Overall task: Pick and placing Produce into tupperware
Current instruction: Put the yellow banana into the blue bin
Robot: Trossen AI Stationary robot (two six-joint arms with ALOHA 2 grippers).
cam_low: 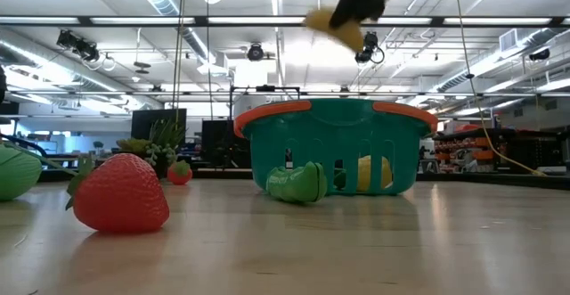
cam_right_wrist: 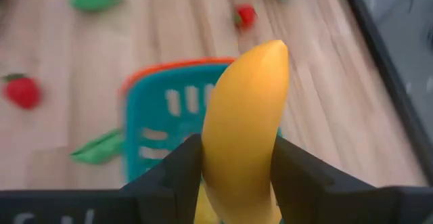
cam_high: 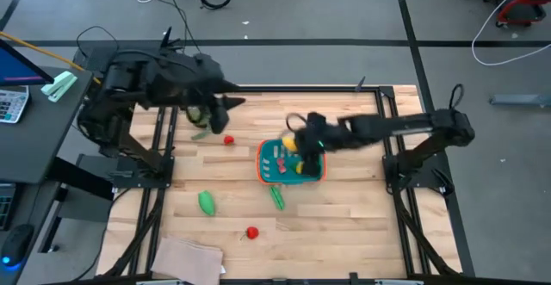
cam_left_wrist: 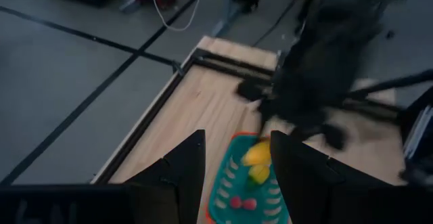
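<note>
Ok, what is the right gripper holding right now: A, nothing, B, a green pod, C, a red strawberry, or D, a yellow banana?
D: the right gripper is shut on the yellow banana, held above the teal basket.

Table (cam_high: 344, 225): pale wood planks, matt. Basket (cam_low: 334, 143): teal plastic, slotted walls, orange rim, slight sheen. Banana (cam_right_wrist: 245, 126): smooth yellow, glossy, likely plastic. Strawberry (cam_low: 120, 194): red, dimpled skin. Cloth (cam_high: 188, 257): tan, matt, possibly fabric.
</note>
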